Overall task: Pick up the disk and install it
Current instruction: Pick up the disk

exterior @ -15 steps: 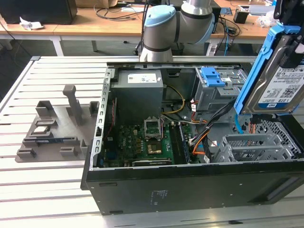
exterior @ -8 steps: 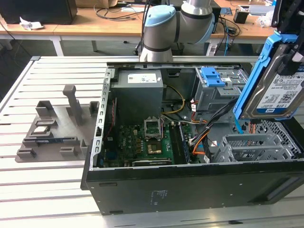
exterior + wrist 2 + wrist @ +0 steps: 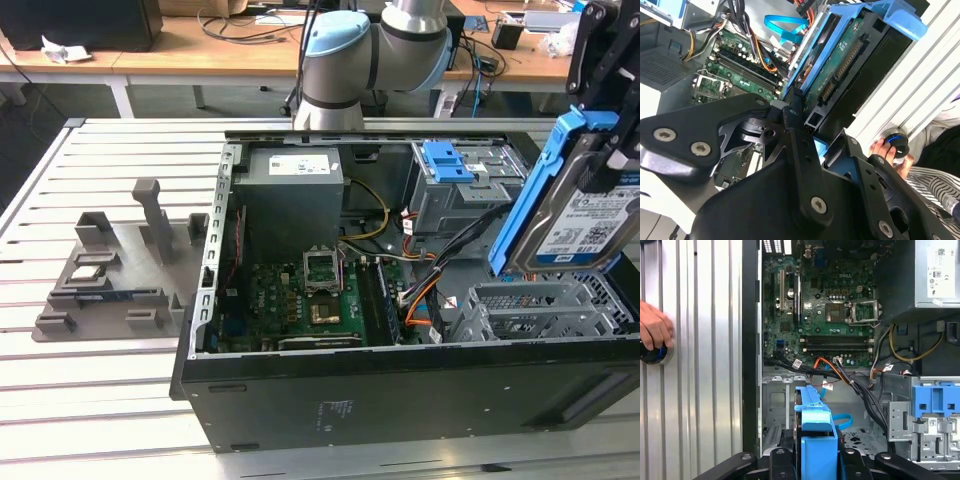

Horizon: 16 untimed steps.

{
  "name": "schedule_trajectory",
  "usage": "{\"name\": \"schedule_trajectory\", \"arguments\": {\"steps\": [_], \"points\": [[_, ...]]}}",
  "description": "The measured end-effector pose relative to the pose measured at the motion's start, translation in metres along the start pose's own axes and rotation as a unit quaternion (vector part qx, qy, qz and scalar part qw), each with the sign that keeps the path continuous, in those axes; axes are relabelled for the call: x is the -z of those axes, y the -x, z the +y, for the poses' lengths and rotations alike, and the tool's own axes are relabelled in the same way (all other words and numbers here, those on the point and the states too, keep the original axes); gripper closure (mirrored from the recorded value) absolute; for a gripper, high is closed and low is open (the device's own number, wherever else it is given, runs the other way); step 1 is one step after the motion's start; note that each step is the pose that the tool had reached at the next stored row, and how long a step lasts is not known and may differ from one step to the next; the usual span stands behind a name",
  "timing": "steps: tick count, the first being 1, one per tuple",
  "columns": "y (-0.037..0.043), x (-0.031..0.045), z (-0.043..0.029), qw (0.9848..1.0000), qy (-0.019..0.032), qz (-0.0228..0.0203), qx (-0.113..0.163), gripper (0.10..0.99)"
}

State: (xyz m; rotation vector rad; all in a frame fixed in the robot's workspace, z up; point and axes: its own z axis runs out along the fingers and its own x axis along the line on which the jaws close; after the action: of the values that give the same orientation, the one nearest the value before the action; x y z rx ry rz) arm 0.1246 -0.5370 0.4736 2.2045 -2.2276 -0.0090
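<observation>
The disk (image 3: 585, 215), a silver drive with a white-and-blue label and blue side rails, hangs tilted on edge at the exterior view's right, above the empty drive cage (image 3: 540, 305) of the open computer case (image 3: 400, 390). My gripper (image 3: 612, 160) is shut on its upper end. In the second wrist view the black fingers (image 3: 790, 120) clamp the disk (image 3: 840, 65) by its blue rails, connector side showing. The first wrist view looks down past the disk's blue rail (image 3: 815, 430) into the cage bay (image 3: 785, 405).
Inside the case sit a grey power supply (image 3: 295, 190), the motherboard (image 3: 300, 295), loose cables (image 3: 850, 380) and a blue latch piece (image 3: 447, 160) on another bay. A grey fixture (image 3: 110, 265) lies on the slatted table. A person's hand (image 3: 652, 327) rests on a round knob beside the case.
</observation>
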Motion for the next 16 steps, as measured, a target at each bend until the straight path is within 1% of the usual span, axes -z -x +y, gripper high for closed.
{"name": "schedule_trajectory", "arguments": {"steps": [5, 7, 10, 16], "points": [[-0.0038, -0.0097, -0.0002, 1.0000, 0.0000, 0.0001, 0.000, 0.722], [-0.0044, -0.0124, -0.0002, 1.0000, 0.0000, 0.0000, 0.000, 0.722], [-0.0045, -0.0140, -0.0002, 1.0000, 0.0000, 0.0001, 0.000, 0.722], [-0.0046, -0.0142, -0.0002, 1.0000, 0.0000, 0.0001, 0.000, 0.722]]}}
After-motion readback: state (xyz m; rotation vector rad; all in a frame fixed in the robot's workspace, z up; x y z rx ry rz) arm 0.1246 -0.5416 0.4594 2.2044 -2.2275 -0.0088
